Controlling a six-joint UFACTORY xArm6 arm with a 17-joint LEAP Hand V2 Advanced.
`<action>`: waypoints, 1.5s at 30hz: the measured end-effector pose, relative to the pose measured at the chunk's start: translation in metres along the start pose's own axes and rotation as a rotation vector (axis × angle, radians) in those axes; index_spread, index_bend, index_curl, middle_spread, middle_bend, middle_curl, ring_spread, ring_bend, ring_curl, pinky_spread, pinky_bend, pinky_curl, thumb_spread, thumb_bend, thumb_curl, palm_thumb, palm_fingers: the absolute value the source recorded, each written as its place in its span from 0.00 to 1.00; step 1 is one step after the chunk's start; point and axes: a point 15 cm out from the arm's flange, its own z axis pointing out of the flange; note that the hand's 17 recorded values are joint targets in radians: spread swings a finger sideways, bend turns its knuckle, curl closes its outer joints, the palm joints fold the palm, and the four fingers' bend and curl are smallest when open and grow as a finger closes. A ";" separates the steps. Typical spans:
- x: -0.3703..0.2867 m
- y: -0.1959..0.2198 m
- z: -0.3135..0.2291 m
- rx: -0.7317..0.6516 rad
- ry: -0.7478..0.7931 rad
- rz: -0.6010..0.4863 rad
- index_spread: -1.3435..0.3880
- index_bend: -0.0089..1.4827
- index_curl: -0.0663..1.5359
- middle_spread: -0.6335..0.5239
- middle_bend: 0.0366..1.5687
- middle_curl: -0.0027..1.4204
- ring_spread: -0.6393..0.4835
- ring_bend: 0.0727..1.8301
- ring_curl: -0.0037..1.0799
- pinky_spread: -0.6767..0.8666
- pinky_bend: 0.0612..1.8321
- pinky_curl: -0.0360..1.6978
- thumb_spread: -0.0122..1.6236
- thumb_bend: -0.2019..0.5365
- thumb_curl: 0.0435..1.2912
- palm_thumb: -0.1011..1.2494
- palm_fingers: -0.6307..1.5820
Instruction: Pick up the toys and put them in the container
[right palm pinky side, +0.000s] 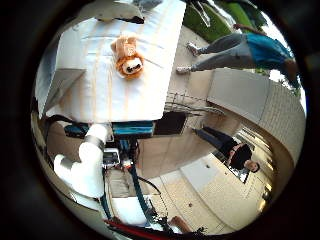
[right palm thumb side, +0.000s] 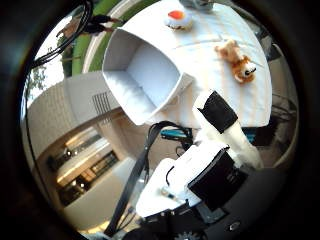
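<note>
A tan and orange plush toy lies on the pale cloth of the table. In the right thumb side palm view the same plush lies beside a white open container, and a small orange and white toy lies further off on the cloth. My right hand is high above the table and away from the toys. Its white and black fingers look relaxed and hold nothing.
The table's edge drops to a paved floor. A low wall runs beside the table, and a dark wire frame stands by it. Grass lies beyond the table.
</note>
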 end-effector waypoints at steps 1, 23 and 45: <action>0.001 -0.004 0.002 0.011 0.002 0.001 0.69 0.13 0.26 0.60 0.08 0.21 0.82 0.14 0.31 0.70 0.29 0.12 0.81 0.25 0.23 0.58 0.39; 0.082 -0.101 0.141 0.227 -0.065 0.326 0.75 0.10 0.20 0.59 0.10 0.24 0.83 0.24 0.33 0.73 0.38 0.13 0.76 0.23 0.22 0.47 0.40; 0.069 -0.094 0.165 0.104 -0.095 0.302 0.56 0.21 0.11 0.42 0.60 0.52 0.59 0.66 0.61 0.64 0.73 0.25 0.69 0.33 0.34 0.75 0.81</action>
